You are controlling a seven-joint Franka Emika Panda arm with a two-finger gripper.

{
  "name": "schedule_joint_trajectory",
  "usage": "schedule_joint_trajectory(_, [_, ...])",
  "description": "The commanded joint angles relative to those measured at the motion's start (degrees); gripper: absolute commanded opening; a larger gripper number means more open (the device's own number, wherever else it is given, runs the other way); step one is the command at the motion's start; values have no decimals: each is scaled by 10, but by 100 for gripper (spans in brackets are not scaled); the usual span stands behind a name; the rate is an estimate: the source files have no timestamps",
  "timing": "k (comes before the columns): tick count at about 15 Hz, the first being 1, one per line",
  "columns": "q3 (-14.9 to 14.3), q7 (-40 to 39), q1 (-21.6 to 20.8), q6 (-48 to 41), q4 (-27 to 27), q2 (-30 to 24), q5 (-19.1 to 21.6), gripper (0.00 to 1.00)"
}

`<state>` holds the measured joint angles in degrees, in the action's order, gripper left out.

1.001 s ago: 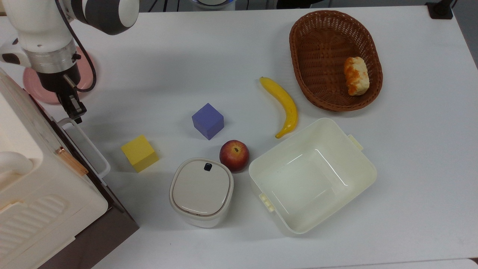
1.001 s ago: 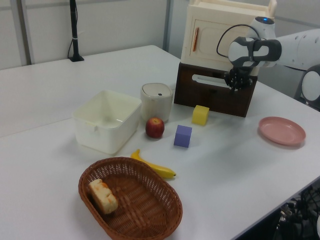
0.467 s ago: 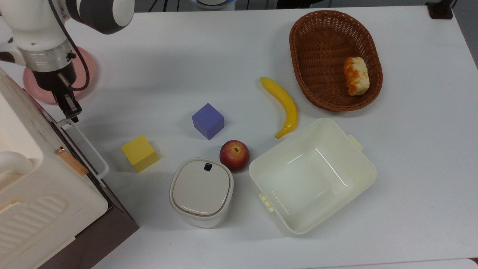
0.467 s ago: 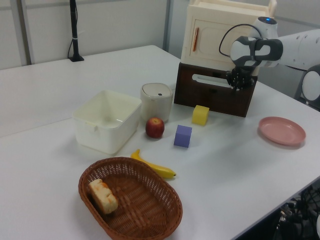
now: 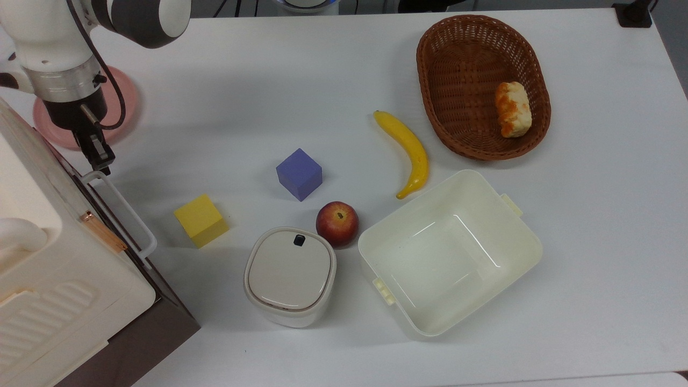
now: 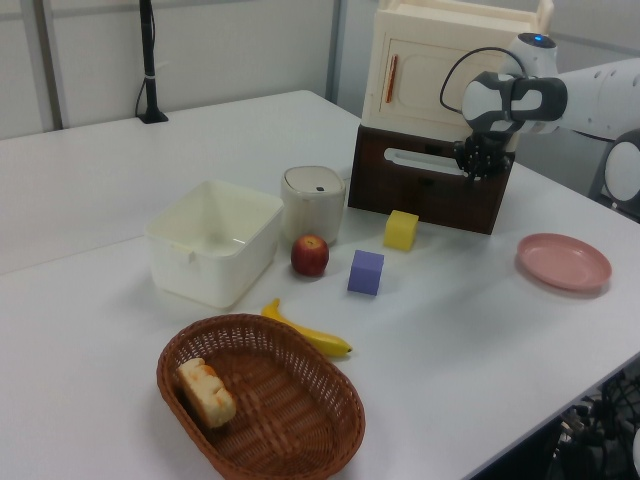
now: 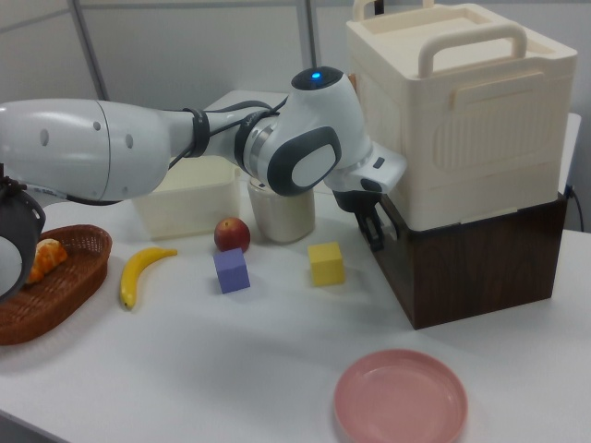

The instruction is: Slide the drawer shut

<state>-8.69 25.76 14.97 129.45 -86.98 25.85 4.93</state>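
Drawer [image 5: 80, 180] at the top view's left edge, under cream cabinet [image 5: 48, 258], front nearly flush. Gripper [image 5: 99, 161] touching end of white handle [image 5: 126, 212]; fingers shut. Closing push near done. Next: short push inward, then withdrawal.

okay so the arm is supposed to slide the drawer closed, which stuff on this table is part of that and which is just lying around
Part of the job:
the drawer, dark brown front
its white bar handle
the claw, at the handle's end

Just lying about:
yellow cube
purple cube
apple
banana
lidded container
open tub
basket with bread
pink plate
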Motion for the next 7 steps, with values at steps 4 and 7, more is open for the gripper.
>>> schedule_joint_trajectory(4, [36,-47,-38,7,4,2,-5,0])
schedule_joint_trajectory(7, [55,-58,-66,2,-14,-20,-35,0])
